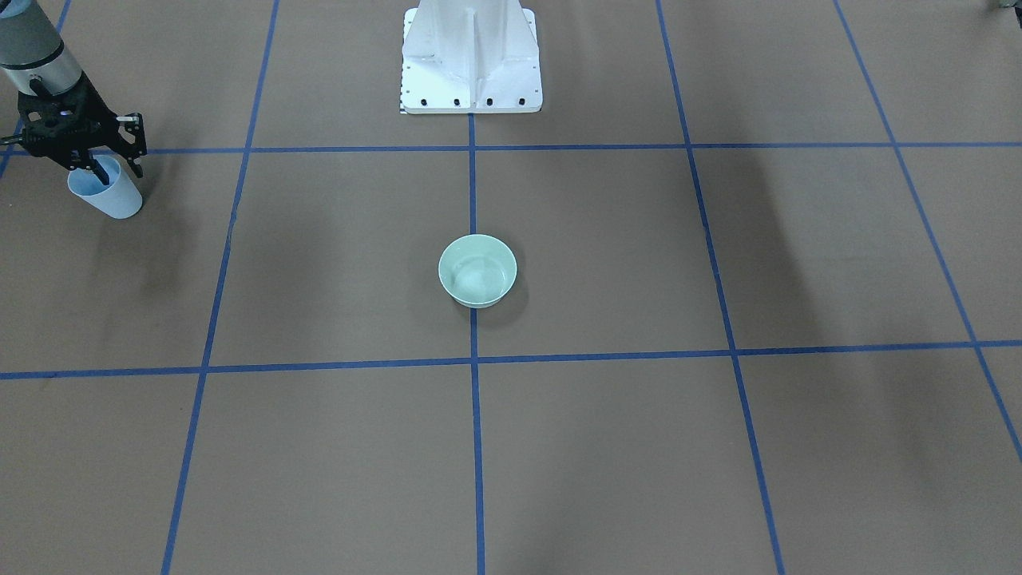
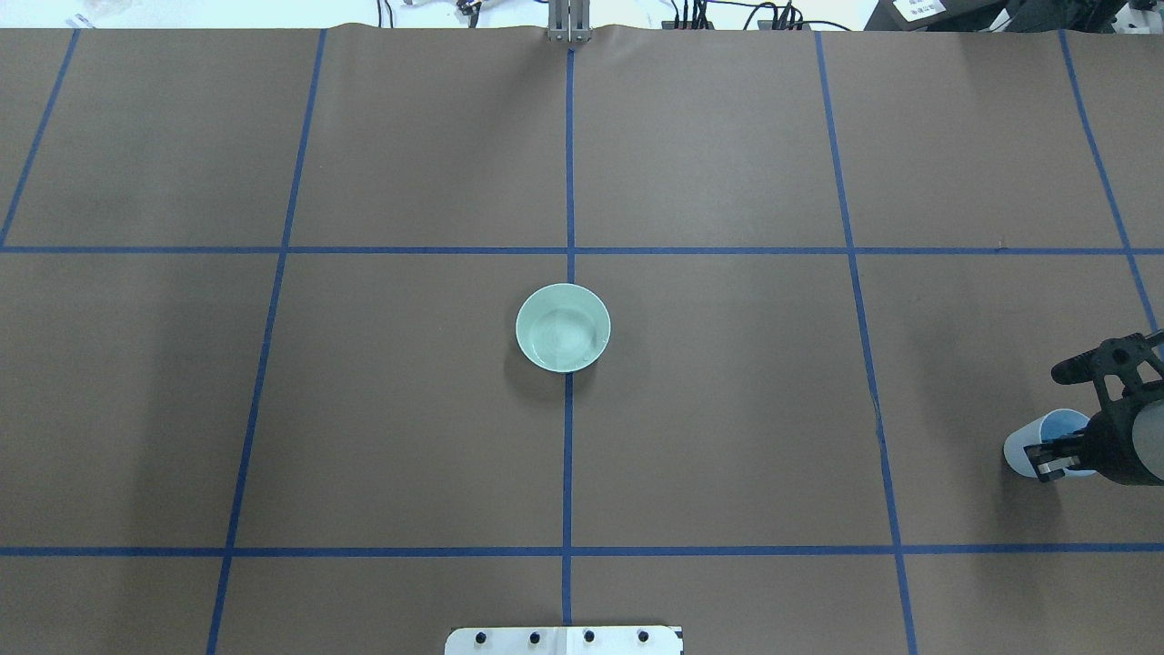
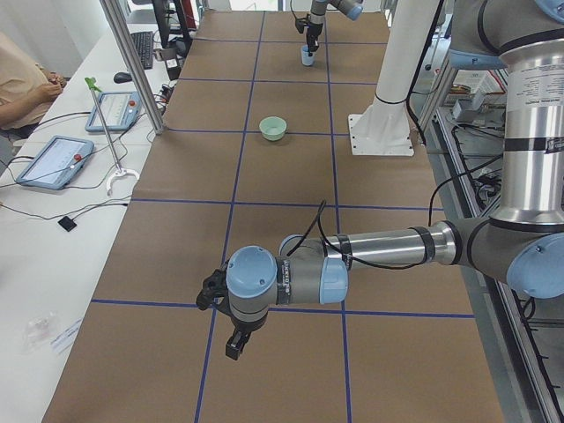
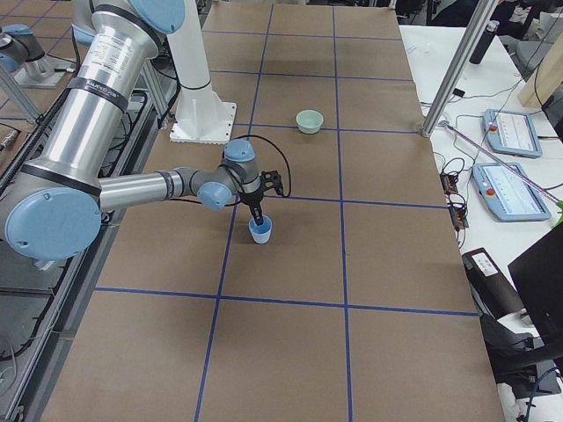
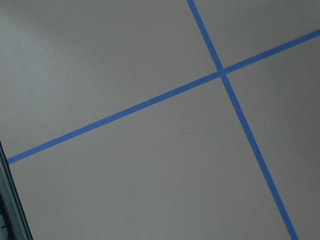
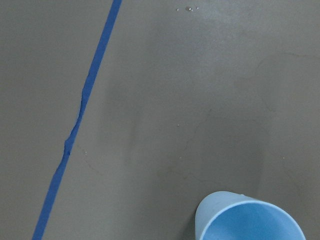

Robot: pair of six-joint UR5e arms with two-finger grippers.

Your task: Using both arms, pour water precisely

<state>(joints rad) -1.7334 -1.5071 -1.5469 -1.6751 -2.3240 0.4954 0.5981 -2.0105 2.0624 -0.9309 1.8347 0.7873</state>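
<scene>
A pale green bowl (image 1: 477,270) (image 2: 563,327) stands at the table's middle, with a faint ring-shaped sheen of water (image 2: 564,338) inside. A light blue cup (image 1: 112,198) (image 2: 1023,443) stands upright at the robot's far right. My right gripper (image 1: 94,169) (image 2: 1055,452) is at the cup's rim with one finger inside, and is still closing on the wall. The cup's rim shows at the bottom right of the right wrist view (image 6: 250,220). My left gripper (image 3: 233,345) hangs well above the table at the far left end, and I cannot tell if it is open or shut.
The white pedestal base (image 1: 471,60) stands at the robot's side of the table. Blue tape lines (image 2: 568,182) divide the brown surface into squares. Small droplets (image 6: 189,8) lie on the table near the cup. Tablets (image 3: 55,160) and an operator sit beyond the far edge.
</scene>
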